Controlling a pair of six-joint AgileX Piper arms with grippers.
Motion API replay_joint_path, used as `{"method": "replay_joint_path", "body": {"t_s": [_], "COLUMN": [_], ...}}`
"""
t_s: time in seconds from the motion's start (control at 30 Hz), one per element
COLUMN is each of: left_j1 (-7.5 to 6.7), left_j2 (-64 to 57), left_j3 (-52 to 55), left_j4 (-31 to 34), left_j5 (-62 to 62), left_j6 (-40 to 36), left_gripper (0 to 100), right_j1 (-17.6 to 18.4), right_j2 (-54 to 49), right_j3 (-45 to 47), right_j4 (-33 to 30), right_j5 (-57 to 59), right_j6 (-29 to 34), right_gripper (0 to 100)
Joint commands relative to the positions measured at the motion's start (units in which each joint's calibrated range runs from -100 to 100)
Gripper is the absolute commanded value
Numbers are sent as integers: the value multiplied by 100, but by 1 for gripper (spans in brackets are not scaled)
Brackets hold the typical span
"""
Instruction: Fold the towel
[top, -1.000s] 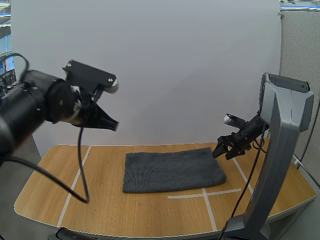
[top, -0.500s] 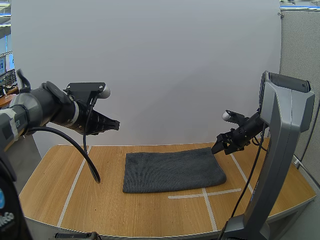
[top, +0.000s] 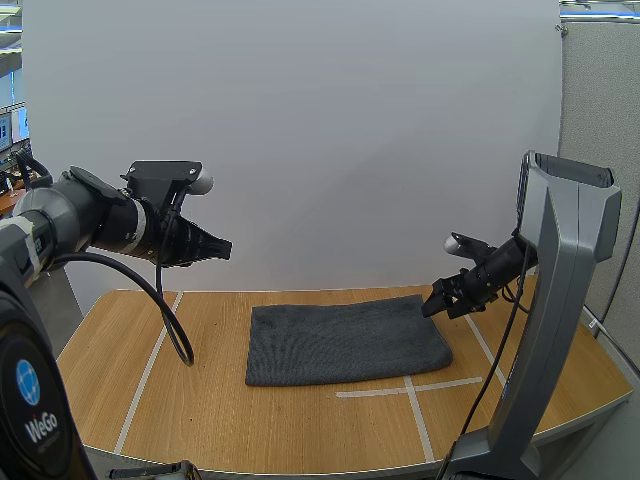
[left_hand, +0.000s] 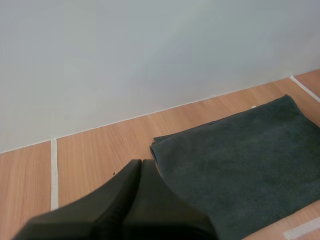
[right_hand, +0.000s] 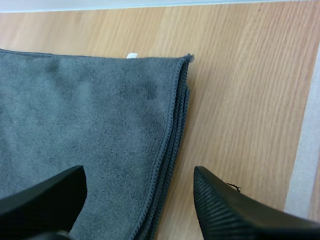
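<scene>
Where right jaws gape, towel (right_hand: 90, 125) edge between

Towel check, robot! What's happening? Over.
Left gripper shut, raised left of towel. Right gripper open over towel's right edge. Towel flat on table. Nothing blocking.

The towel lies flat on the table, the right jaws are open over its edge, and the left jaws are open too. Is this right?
Only the last part is wrong: the left gripper has its jaws shut together, as the left wrist view shows. The rest stands.
</scene>
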Motion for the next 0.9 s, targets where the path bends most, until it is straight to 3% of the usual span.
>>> {"method": "replay_joint_path", "body": {"t_s": [0.0, 0.7, 0.87], "left_j1": [11, 11, 11], "left_j2": [-199, -1872, -2604], "left_j3": [3, 3, 3], "left_j4": [-50, 59, 748], "left_j5": [-49, 653, 937], "left_j6": [-327, -448, -1143], "left_gripper": [0, 0, 0], "right_j1": [43, 43, 43], "right_j2": [256, 697, 697], "right_j3": [20, 6, 6], "right_j4": [73, 267, 372], "right_j5": [-228, -398, -338], "right_j6": [-192, -624, -689], "right_gripper": [100, 100, 100]}}
